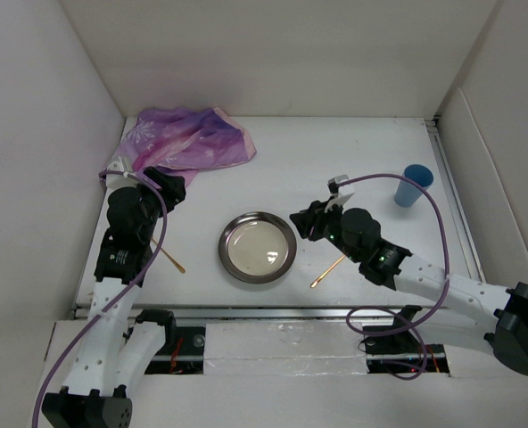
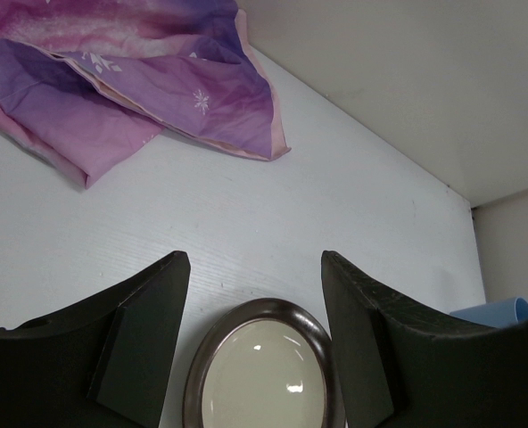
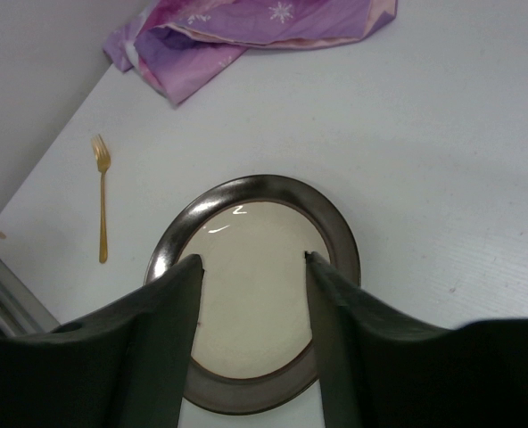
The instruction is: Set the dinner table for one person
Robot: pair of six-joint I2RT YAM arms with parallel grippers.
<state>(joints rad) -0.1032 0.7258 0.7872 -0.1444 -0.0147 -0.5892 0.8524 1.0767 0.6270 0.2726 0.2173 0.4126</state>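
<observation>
The white dinner table [image 1: 335,160] carries a round plate [image 1: 257,247] with a dark metallic rim and cream centre, near the front middle. My left gripper [image 1: 175,187] is open and empty, hovering left of the plate by the placemat; in the left wrist view [image 2: 253,260] the plate [image 2: 262,374] shows between its fingers. My right gripper [image 1: 302,221] is open and empty at the plate's right edge; in the right wrist view [image 3: 253,259] its fingers frame the plate [image 3: 255,294]. A gold fork [image 1: 171,259] lies left of the plate, and it also shows in the right wrist view [image 3: 102,201].
A crumpled purple snowflake placemat [image 1: 188,138] lies at the back left, also seen from the left wrist [image 2: 112,80]. A blue cup [image 1: 416,185] stands at the right. A second gold utensil [image 1: 327,272] lies right of the plate under the right arm. White walls enclose the table.
</observation>
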